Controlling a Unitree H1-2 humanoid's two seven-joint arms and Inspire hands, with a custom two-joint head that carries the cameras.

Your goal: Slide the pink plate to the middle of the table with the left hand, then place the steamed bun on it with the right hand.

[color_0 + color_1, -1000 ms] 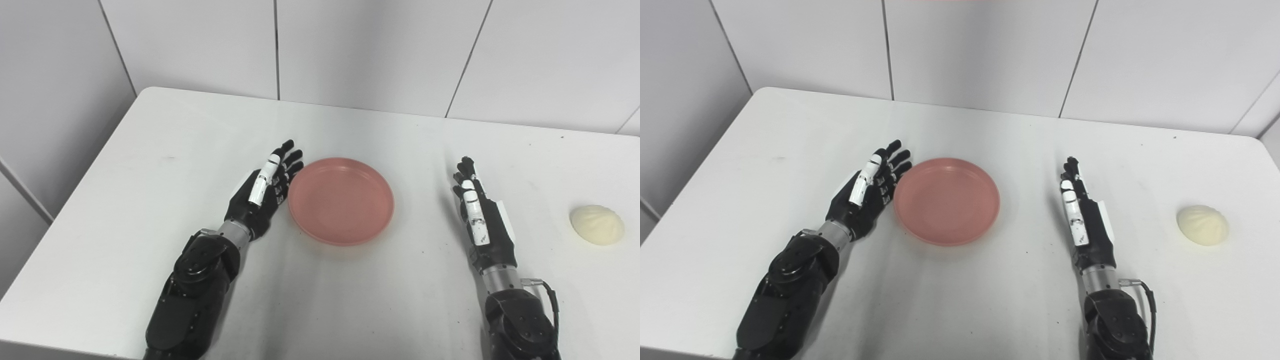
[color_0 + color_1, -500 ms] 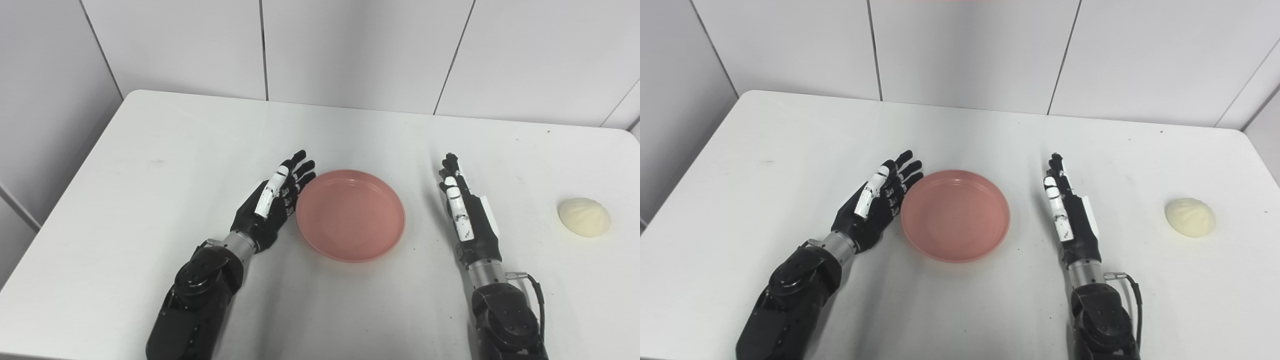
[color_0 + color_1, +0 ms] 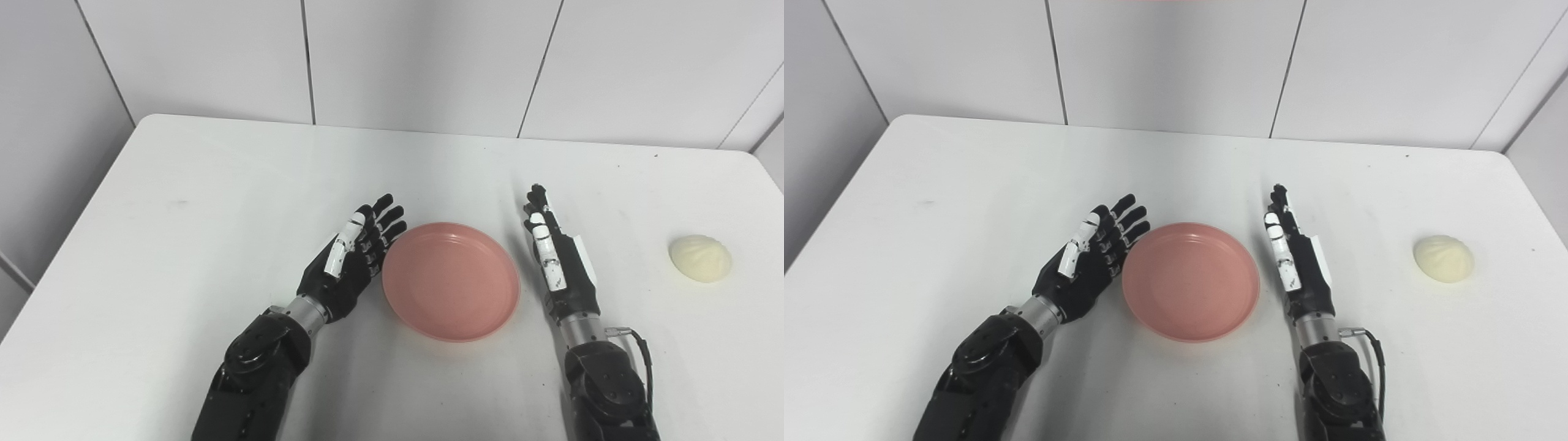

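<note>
Mid-table: pink plate (image 3: 451, 280) flanked by both hands.
Left hand (image 3: 350, 264), fingers spread and empty, touches plate's left rim; right hand (image 3: 560, 267) flat, empty, just beside. Steamed bun (image 3: 700, 258) far right on table (image 3: 184, 202).

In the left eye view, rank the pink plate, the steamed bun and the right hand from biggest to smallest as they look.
1. Pink plate, clearly the largest.
2. Right hand, long but narrow, seen edge-on.
3. Steamed bun, the smallest.
All three sit at a similar depth on the table, so the order looks reliable.
</note>
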